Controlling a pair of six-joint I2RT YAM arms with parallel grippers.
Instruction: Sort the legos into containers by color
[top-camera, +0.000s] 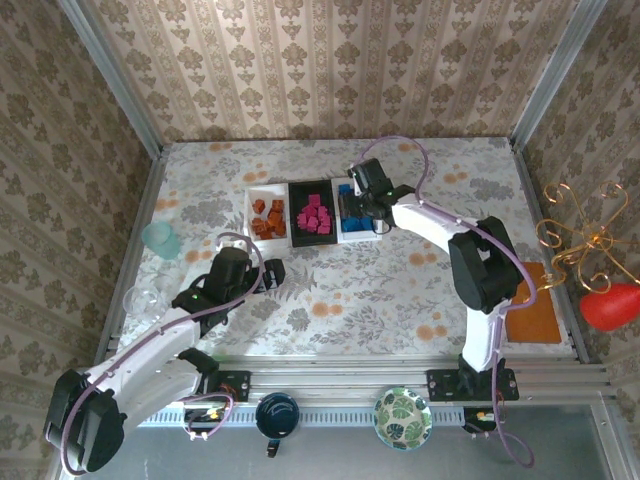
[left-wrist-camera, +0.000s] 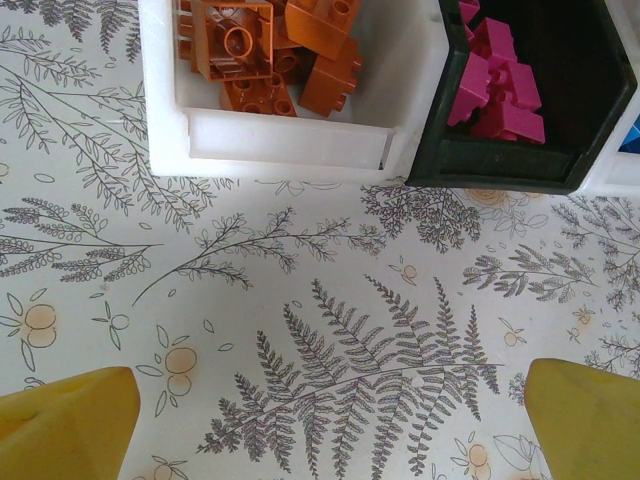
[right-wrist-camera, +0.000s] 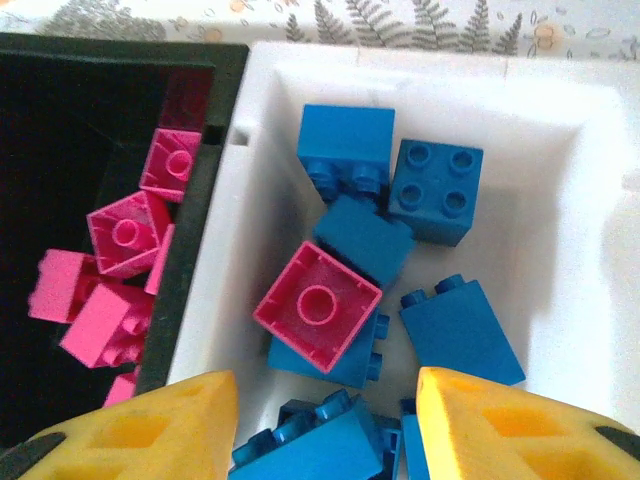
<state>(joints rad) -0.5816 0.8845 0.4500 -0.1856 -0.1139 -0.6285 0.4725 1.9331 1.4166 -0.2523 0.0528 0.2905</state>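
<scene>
Left pincer (left-wrist-camera: 325, 420) spread over fern-print tablecloth (left-wrist-camera: 300, 300); damask walls (top-camera: 330, 70).

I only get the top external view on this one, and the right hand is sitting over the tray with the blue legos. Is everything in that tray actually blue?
Observer: No. The right wrist view shows one magenta brick lying hollow side up on the blue bricks in the white tray.
Operator: Is it gripped?
Observer: No. The right hand is open over the tray, and the brick lies clear of its fingers.
Operator: And the other arm?
Observer: The left hand is open over bare tablecloth, just short of the tray of orange bricks, with nothing between its fingers.
</scene>
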